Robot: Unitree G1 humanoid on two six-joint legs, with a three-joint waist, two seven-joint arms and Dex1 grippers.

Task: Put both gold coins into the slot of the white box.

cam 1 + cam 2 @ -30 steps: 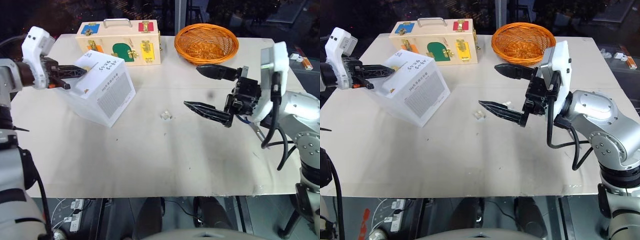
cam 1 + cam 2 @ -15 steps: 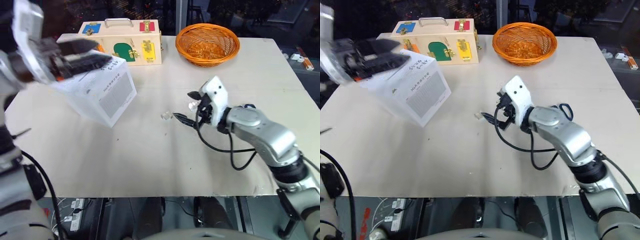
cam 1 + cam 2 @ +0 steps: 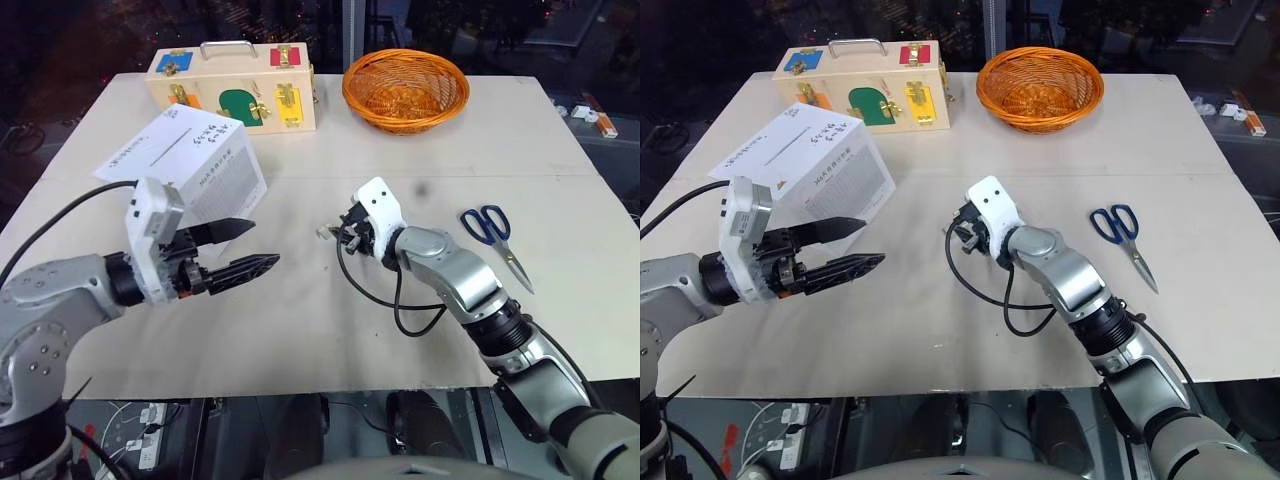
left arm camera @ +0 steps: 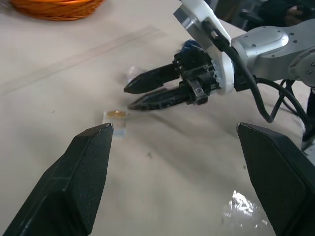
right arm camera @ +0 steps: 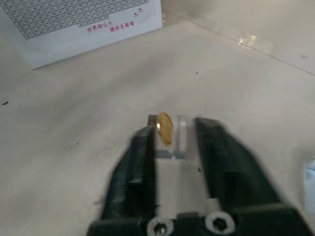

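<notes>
The table (image 3: 300,330) carries one white box (image 3: 195,165) at far left, tilted, its fine-print grid side facing us and its slot (image 3: 166,146) a thin dark line on the top face. Behind it stands one wooden case (image 3: 232,85), with one orange basket (image 3: 405,88) to its right and one pair of blue-handled scissors (image 3: 492,232) out on the right. Left gripper (image 3: 245,248) hangs near-left of the middle, fingers spread wide with nothing between them. Right gripper (image 5: 174,132) is low at the table's middle, fingers drawn in narrow just short of a small clear block (image 5: 172,135) on the table. From the head camera that block is a pale speck (image 3: 324,232). The right wrist view brings out a gold coin (image 5: 165,129) standing upright in it. The left wrist view finds a coin (image 4: 116,114) in a clear piece on the table, just beside those fingertips, plus a second glassy glint (image 4: 132,75) behind them, too faint to read.
</notes>
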